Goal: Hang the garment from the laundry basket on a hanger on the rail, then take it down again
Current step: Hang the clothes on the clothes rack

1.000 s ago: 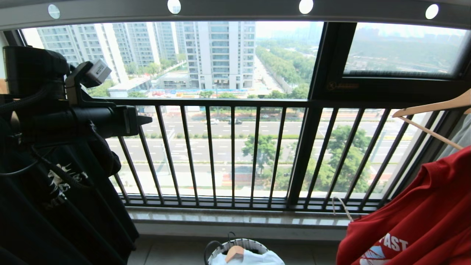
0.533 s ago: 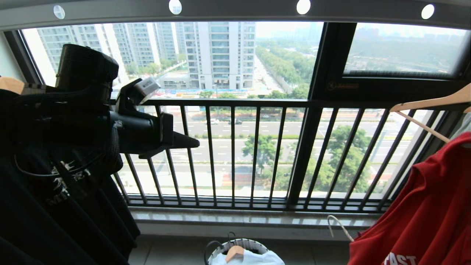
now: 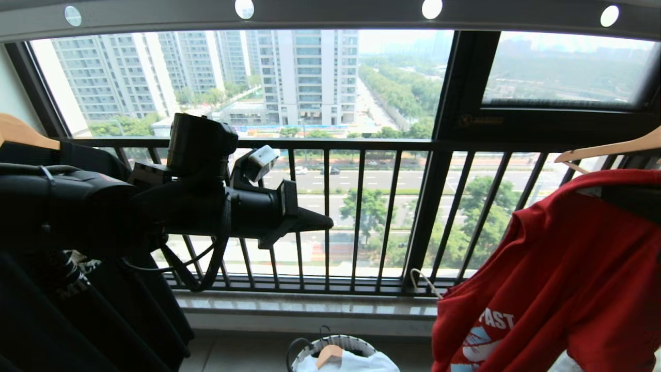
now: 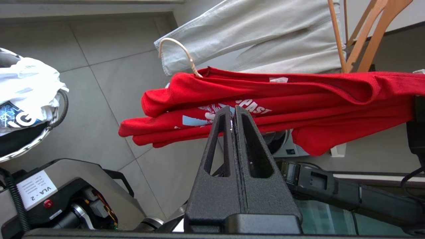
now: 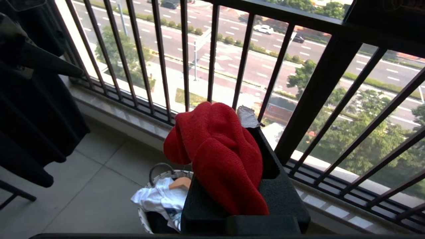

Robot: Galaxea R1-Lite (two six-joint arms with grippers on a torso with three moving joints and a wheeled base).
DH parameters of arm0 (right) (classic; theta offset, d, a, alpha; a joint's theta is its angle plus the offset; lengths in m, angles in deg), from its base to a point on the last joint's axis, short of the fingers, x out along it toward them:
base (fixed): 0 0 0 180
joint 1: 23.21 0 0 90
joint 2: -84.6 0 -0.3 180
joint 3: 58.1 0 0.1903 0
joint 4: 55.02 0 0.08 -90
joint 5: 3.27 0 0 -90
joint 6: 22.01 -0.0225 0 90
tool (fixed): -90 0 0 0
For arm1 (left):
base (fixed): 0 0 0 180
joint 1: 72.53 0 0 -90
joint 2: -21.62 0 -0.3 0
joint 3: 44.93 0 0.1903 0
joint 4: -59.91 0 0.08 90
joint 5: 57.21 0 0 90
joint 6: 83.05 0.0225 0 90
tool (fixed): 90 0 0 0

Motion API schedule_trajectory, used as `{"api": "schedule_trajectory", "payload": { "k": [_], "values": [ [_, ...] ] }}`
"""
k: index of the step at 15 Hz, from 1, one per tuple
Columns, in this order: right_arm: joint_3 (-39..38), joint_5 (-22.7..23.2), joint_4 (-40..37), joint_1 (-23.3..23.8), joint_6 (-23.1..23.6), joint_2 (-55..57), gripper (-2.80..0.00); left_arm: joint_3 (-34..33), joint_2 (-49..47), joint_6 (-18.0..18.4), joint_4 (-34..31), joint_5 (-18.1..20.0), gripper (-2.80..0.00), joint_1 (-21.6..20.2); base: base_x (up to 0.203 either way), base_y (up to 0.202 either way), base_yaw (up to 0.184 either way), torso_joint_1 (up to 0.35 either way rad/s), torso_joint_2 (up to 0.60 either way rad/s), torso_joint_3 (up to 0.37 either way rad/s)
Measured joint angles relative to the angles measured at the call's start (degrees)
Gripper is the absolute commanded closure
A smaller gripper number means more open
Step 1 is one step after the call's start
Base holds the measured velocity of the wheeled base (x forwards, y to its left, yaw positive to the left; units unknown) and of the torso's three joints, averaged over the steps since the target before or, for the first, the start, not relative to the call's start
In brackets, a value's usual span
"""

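Note:
The red garment (image 3: 557,279) hangs in the air at the right of the head view, well below the grey holed rail (image 3: 330,16). The hook of the white hanger (image 3: 421,276) sticks out of its collar; the rest of the hanger is hidden in the cloth. My right gripper (image 5: 237,118) is shut on a bunch of the red garment (image 5: 215,149). My left gripper (image 3: 328,225) is shut and empty, reaching level from the left, apart from the garment. In the left wrist view its closed tips (image 4: 234,108) point at the garment (image 4: 265,96) and hanger hook (image 4: 176,49). The laundry basket (image 3: 356,341) stands on the floor below.
A black printed T-shirt (image 3: 103,310) hangs at the left. Wooden hangers (image 3: 609,150) and a pale grey garment (image 4: 259,36) hang at the right. The dark barred window railing (image 3: 361,144) runs across ahead. White laundry and a wooden hanger lie in the basket (image 5: 146,215).
My left arm has swung right, away from the black T-shirt towards the middle. The red garment with the hanger has come left.

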Motion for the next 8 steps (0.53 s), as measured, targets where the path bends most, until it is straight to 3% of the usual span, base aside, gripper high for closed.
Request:
{"api": "schedule_trajectory", "payload": {
  "k": [5,6,8],
  "values": [
    [3.15,0.00,7.35,-4.08,-0.02,9.98,0.00,3.28,-7.80,-2.12,5.08,-0.05,0.00,0.07,0.000,0.000,0.000,0.000,0.00,0.000],
    [4.42,0.07,7.93,-4.69,-0.02,11.78,0.00,3.98,-9.20,-2.36,5.15,-0.13,-2.80,0.07,0.000,0.000,0.000,0.000,0.00,0.000],
    [6.82,0.05,8.56,-5.95,-0.05,14.95,0.00,4.58,-11.00,-2.51,5.26,-0.17,-2.80,0.05,0.000,0.000,0.000,0.000,0.00,0.000]
  ]
}}
